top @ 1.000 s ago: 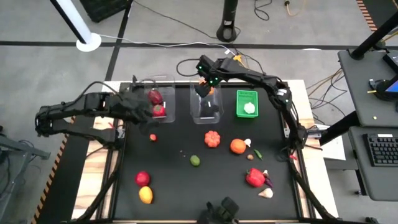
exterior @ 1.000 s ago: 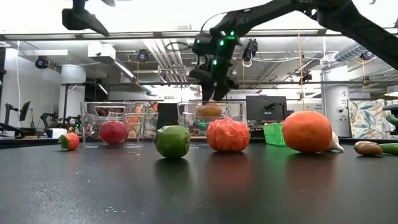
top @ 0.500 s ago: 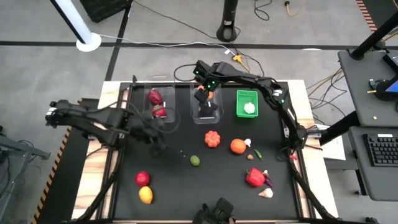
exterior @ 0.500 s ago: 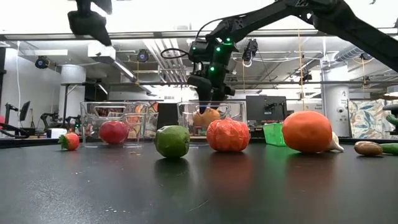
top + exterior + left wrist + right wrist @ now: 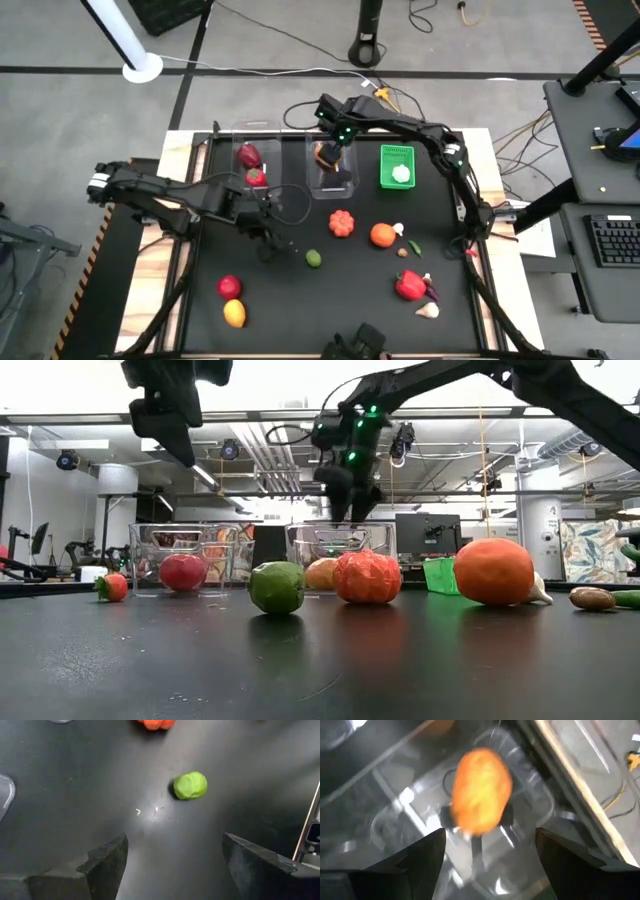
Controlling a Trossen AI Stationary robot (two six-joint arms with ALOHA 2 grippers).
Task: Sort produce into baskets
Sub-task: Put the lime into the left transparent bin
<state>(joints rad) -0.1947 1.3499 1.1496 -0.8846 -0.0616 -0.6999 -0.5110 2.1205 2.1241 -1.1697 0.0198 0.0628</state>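
Observation:
My right gripper (image 5: 330, 148) hangs open over the middle clear tub (image 5: 333, 180). An orange piece (image 5: 481, 790) lies in that tub below the open fingers; it also shows in the low view (image 5: 320, 573). My left gripper (image 5: 270, 236) is open and empty above the table, a little left of the lime green piece (image 5: 314, 258), which lies on the table ahead of its fingers in the left wrist view (image 5: 190, 785). The left clear tub (image 5: 252, 180) holds red pieces (image 5: 250, 157). The green basket (image 5: 397, 180) holds a white piece (image 5: 401, 172).
On the table lie an orange pumpkin-like piece (image 5: 342, 223), an orange fruit (image 5: 381, 234), a red piece (image 5: 230, 287), a yellow piece (image 5: 234, 314), a red pepper (image 5: 410, 286) and a white garlic piece (image 5: 428, 310). The three containers stand along the far edge.
The orange piece has dropped from my right gripper to the floor of the middle tub; that gripper stays above the tub. My left gripper has gone from the left tub toward the table's near right, toward the lime green piece.

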